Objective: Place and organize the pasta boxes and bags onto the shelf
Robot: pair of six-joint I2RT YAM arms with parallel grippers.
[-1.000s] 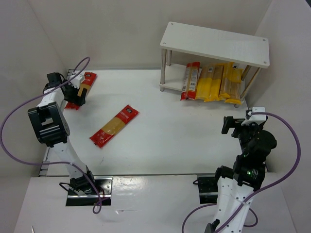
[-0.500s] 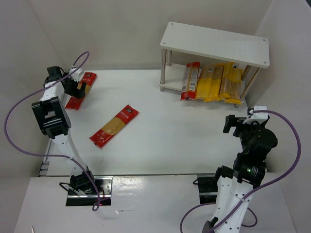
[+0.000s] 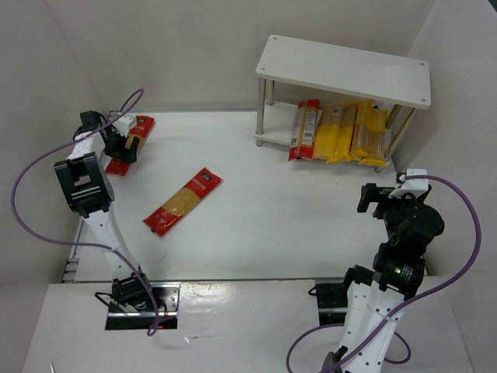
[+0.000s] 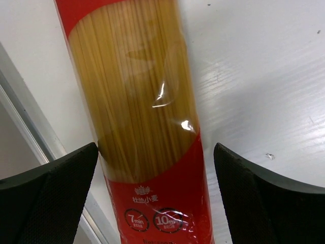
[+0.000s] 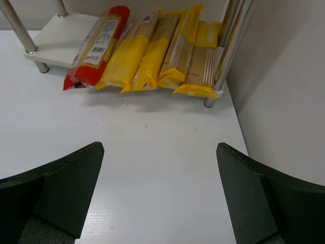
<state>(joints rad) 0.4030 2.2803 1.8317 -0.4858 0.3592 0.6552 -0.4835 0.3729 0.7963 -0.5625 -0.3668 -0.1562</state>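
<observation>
A red-ended spaghetti pack (image 3: pixel 142 124) lies at the far left of the table. My left gripper (image 3: pixel 123 143) is open and straddles it. In the left wrist view the pack (image 4: pixel 137 101) fills the gap of that gripper (image 4: pixel 155 152); the left finger is at its edge and the right finger stands a little apart. A second red-ended pack (image 3: pixel 183 201) lies diagonally mid-table. The white shelf (image 3: pixel 345 70) stands at the far right, with one red-ended and several yellow packs (image 3: pixel 334 132) on its lower tier, which also show in the right wrist view (image 5: pixel 147 56). My right gripper (image 3: pixel 377 198) is open and empty above the table (image 5: pixel 160 152).
White walls close in the table on the left, back and right. The shelf's silver legs (image 5: pixel 231 30) stand beside the rightmost yellow pack. A metal rail (image 4: pixel 35 132) runs along the table's left edge beside the straddled pack.
My left arm has shifted slightly away from the left wall, its gripper staying over the far-left pack. The right arm and all packs have hardly moved.
</observation>
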